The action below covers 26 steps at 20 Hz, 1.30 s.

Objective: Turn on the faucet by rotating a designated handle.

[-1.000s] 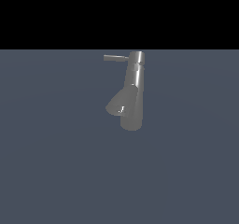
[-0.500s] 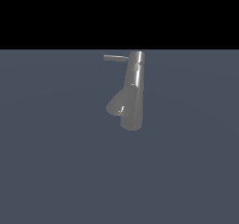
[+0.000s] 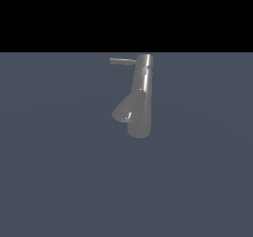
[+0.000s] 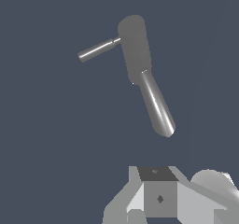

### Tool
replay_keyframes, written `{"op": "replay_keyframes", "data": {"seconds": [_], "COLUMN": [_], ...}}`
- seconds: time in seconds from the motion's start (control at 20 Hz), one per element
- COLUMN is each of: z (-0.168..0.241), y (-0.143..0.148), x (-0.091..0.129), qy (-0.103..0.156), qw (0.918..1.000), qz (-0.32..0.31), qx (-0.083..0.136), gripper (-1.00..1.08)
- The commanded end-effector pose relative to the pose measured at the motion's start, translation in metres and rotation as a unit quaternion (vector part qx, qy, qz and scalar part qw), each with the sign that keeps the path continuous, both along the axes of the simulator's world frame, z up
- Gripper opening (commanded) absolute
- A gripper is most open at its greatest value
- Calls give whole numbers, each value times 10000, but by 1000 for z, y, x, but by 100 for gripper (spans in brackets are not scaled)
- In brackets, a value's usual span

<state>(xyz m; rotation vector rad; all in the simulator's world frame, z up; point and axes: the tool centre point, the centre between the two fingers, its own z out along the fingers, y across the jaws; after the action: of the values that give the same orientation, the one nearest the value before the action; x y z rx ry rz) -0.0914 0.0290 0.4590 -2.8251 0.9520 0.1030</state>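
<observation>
**Faucet stands alone on the grey floor, arm well clear of it**

In the exterior view the faucet [image 3: 141, 100] stands upright on a flat slate-grey surface [image 3: 59, 181], a little above the middle of the frame and slightly toward the exterior view's right. Its tall brushed-metal column widens toward the base, and the wide conical spout [image 3: 127, 108] branches from the lower half, angled down toward the exterior view's left, its open mouth facing the camera. From the top cap the handle [image 3: 122, 61] — a thin straight rod, far slimmer than the column — projects level toward the exterior view's left. Behind the surface the background is plain black. No part of the arm shows in this view.

In the wrist view the faucet [image 4: 135, 48] is seen from above: the rounded top of the column, with the spout [image 4: 158, 107] running out from it as a bright tapered shape, and the handle [image 4: 98, 50] sticking out sideways at a wide angle to the spout. The gripper [image 4: 156, 195] shows only as grey and white body blocks at the frame's edge — its fingertips are out of sight, so I cannot tell whether the pincer is released or clenched. It is well apart from the faucet and touches nothing visible.
</observation>
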Motion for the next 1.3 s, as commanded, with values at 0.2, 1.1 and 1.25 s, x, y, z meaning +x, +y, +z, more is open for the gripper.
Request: {"op": "replay_keyframes", "data": {"seconds": [0.2, 1.1, 1.25], "z": [-23, -114, -133], "y": [0, 0, 0], "x": [42, 147, 163], "qy": [213, 729, 789], "qw": [9954, 9363, 9203], "qz": [-933, -3436, -3830], "qx": [60, -63, -117], "gripper": [-100, -100, -100]}}
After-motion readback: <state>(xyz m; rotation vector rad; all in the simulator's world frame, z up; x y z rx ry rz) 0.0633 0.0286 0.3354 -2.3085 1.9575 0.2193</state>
